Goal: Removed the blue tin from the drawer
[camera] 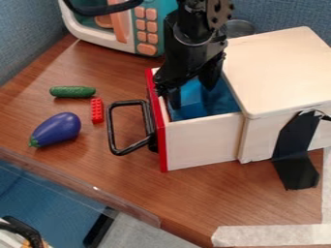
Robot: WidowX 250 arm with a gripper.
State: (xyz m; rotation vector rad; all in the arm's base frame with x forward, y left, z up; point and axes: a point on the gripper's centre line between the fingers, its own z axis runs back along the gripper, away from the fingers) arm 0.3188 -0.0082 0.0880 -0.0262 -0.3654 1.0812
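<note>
Gripper (pixel 192 96), black, fingers parted about the blue tin (pixel 192 107), which sits inside the pulled-out drawer (pixel 200 145), near its red front (pixel 162 157); contact not discernible. Probable faults: an off-centre pinch, one finger being close to the front panel, might tip or drop the tin; a slanted lift might snag the rim.

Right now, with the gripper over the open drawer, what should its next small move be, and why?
I'd probably close the gripper gently on the blue tin: it reaches down into the open drawer, its fingers apart, with the tin seemingly between them. Whether either finger touches the tin, I can't tell.
</note>
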